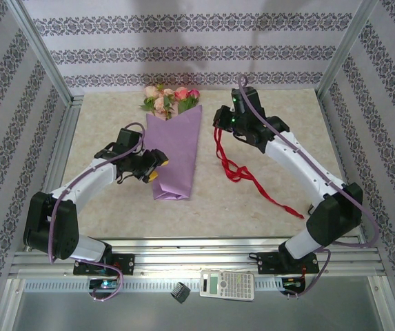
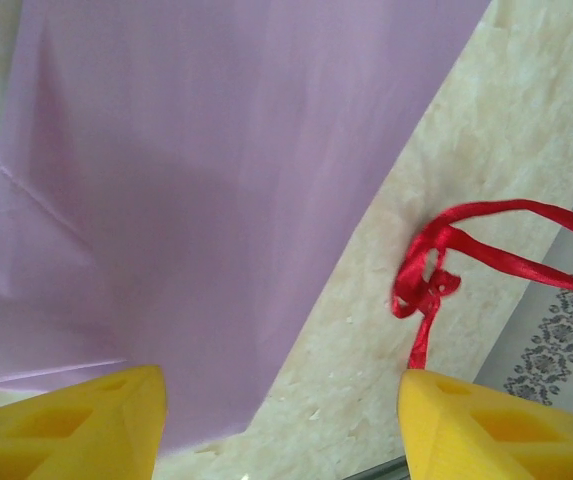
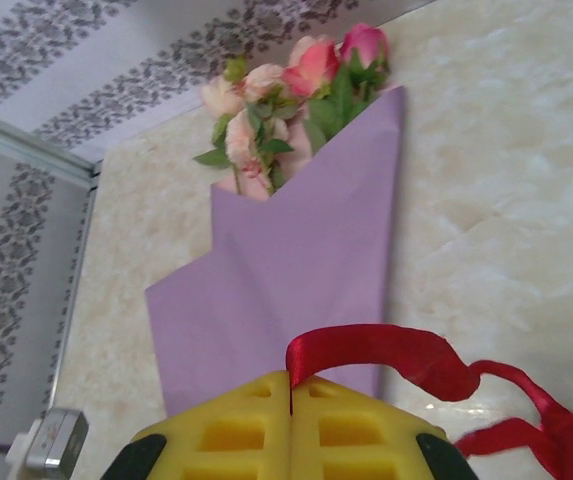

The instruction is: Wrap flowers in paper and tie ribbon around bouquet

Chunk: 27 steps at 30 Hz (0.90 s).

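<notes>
Closest to the overhead camera, a calculator lies on the metal rail between the two arm bases, with a small black clip just beside it. Beyond the rail, on the marbled bench, the bouquet lies lengthwise near the middle. Its lilac paper forms a long flat cone with the narrow end toward the arms. The flowers, pink, cream and magenta with green leaves, stick out of the wide far end. The left arm rises from its base to an elbow at the left edge. Its forearm then reaches inward, bringing the left gripper to the left edge of the cone's lower half. The yellow jaws stand well apart with nothing between them. They do not touch the paper. The right arm folds out to an elbow at the right side, and its forearm stretches back and inward. The right gripper sits to the right of the cone's wide end, facing the bouquet. Its jaws are pressed together, pinching one end of the red ribbon. From there the ribbon drops to a loose tangle on the bench beside the cone, apart from the paper. Its tail trails off toward the right arm's elbow.
</notes>
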### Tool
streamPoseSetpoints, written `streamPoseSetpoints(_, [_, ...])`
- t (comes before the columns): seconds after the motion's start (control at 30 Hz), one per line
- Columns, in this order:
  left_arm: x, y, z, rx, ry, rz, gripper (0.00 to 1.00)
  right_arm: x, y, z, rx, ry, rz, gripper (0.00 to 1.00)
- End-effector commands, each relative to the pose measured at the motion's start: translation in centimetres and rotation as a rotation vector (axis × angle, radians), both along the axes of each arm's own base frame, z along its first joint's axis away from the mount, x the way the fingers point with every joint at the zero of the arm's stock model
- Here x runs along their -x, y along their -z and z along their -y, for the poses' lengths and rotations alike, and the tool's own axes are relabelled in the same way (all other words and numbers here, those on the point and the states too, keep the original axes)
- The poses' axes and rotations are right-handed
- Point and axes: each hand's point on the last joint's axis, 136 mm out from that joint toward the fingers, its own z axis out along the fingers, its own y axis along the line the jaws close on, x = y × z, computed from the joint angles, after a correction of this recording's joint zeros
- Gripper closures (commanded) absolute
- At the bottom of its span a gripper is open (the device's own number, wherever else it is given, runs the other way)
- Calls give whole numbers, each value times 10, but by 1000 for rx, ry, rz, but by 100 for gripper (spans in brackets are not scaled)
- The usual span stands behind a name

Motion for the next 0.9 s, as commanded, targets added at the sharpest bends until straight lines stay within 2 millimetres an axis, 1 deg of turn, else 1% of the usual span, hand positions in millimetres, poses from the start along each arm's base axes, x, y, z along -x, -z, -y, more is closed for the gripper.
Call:
streamPoseSetpoints(0.0, [-16, -25, 4, 34, -13, 67, 37, 3, -8, -19, -45, -73, 36, 100])
streamPoseSetpoints(0.1, [-18, -29, 6, 50, -18, 68, 37, 5, -12, -12, -51, -49, 56, 100])
streamPoseSetpoints(0.2, [-21, -30, 10, 70, -18, 69, 38, 9, -20, 6, -39, 3, 80, 100])
streamPoseSetpoints(0.3, [-23, -31, 18, 86, -1, 72, 39, 11, -29, 33, -28, 87, 91, 100])
streamPoseSetpoints(0.37, [-25, -32, 26, 92, 24, 74, 40, 7, -30, 55, -22, 144, 83, 100])
streamPoseSetpoints(0.4, [-26, -33, 30, 94, 35, 76, 40, 2, -28, 69, -19, 182, 68, 100])
streamPoseSetpoints(0.47, [-28, -30, 39, 98, 55, 75, 41, -13, -16, 92, -22, 232, 7, 100])
streamPoseSetpoints(0.53, [-31, -29, 48, 103, 73, 76, 42, -29, -1, 104, -27, 240, -48, 100])
streamPoseSetpoints(0.6, [-33, -26, 58, 107, 100, 73, 42, -45, 25, 118, -12, 258, -151, 100])
streamPoseSetpoints(0.63, [-34, -25, 65, 107, 120, 76, 42, -52, 41, 125, -2, 265, -214, 89])
streamPoseSetpoints(0.67, [-34, -24, 71, 102, 139, 77, 42, -56, 53, 132, 6, 259, -270, 70])
streamPoseSetpoints(0.73, [-32, -20, 83, 93, 183, 68, 42, -56, 69, 152, 74, 300, -339, 48])
streamPoseSetpoints(0.8, [-28, -14, 96, 85, 231, 52, 42, -47, 73, 169, 140, 345, -359, 37])
streamPoseSetpoints(0.83, [-25, -10, 103, 79, 256, 41, 42, -38, 75, 176, 168, 367, -370, 33])
streamPoseSetpoints(0.87, [-21, -5, 111, 72, 282, 29, 42, -29, 78, 180, 185, 376, -379, 31])
